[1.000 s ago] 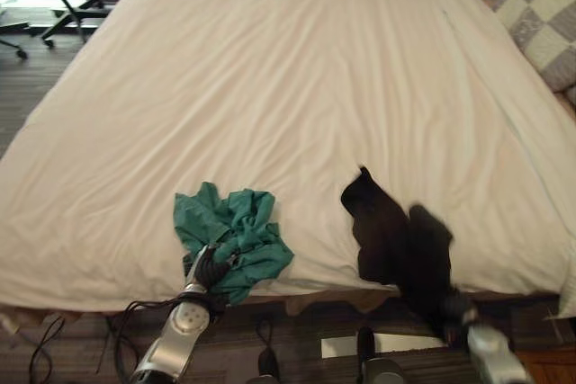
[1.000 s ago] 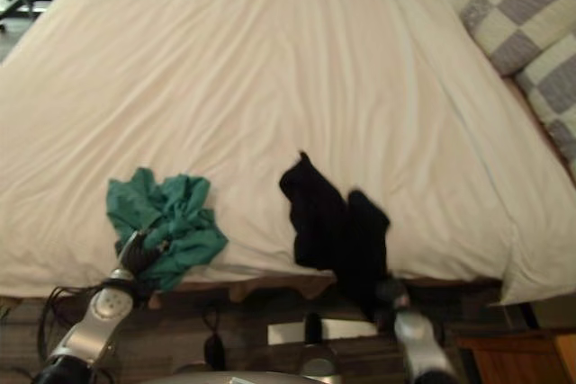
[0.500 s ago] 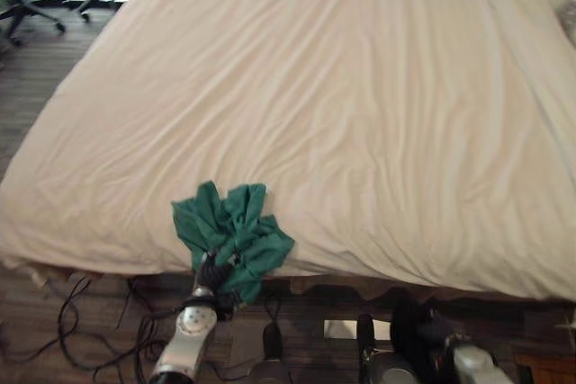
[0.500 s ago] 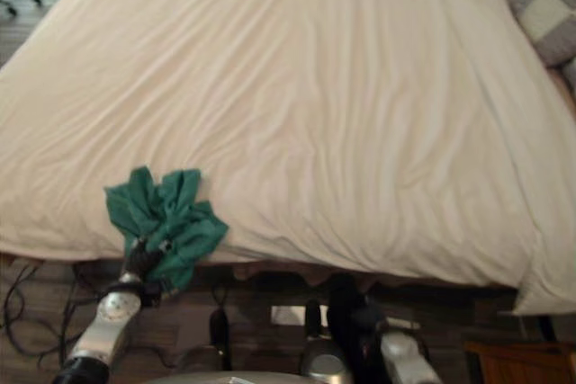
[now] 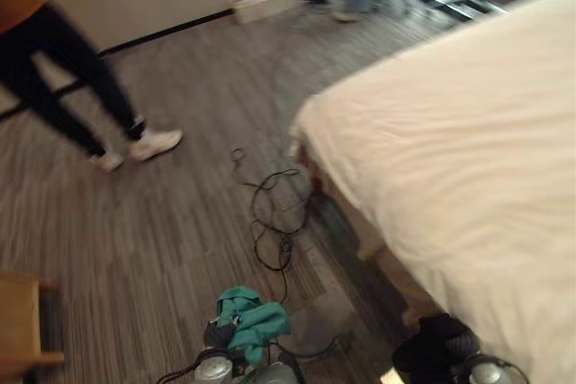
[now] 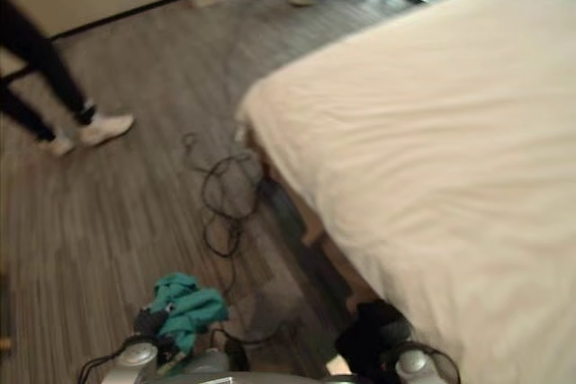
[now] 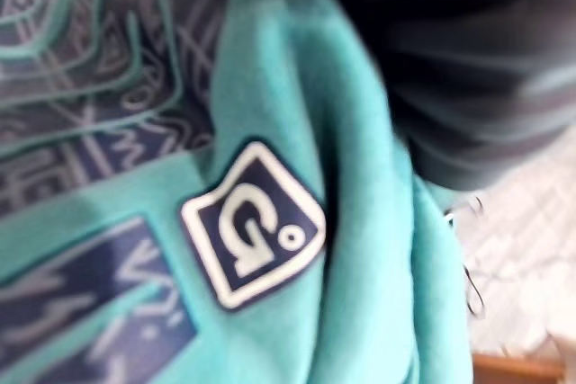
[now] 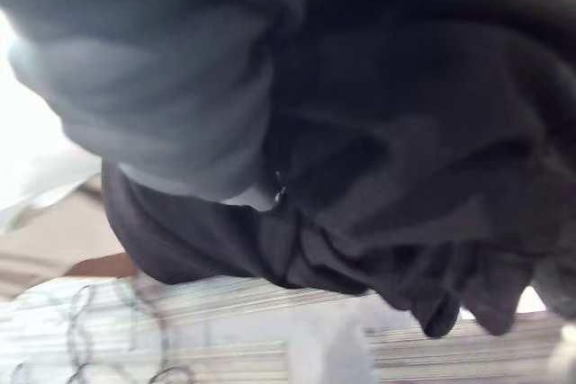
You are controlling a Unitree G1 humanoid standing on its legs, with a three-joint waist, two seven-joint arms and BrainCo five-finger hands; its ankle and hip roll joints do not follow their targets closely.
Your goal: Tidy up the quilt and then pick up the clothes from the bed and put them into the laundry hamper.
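**Two garments carried clear of the bed**

In the eye views the bed [image 5: 468,150] is seen as the main landmark, covered by a smooth cream quilt [image 6: 432,132] with soft rounded edges at its near corner. Beside the bed, over the striped wood-grain floor [image 5: 135,222], a crumpled teal garment [image 5: 252,321] is bunched on the left hand [image 5: 219,333], off the quilt and well apart from it. Closer to the bed's edge, a black garment [image 6: 369,334] is gathered at the right hand [image 5: 430,354] in a dark lump. A loose dark cable [image 5: 270,213] is coiled on the floor between the bed's corner and the teal garment. Far from the bed, a person's dark-trousered legs [image 5: 63,69] and white shoes are seen.

Details not given by the eye views are supplied by the wrist views. In the left wrist view the teal cloth is shown as soft fleece-like fabric with a navy patterned print and a stitched navy badge [image 7: 252,222] edged in white, pressed against the hand's dark ribbed cover; the fingers are hidden in the cloth, so the hand's grip cannot be told. In the right wrist view the black cloth [image 8: 396,177] is shown as matt, heavily folded fabric hanging past the ribbed cover, the fingers again buried, their state not discernible.
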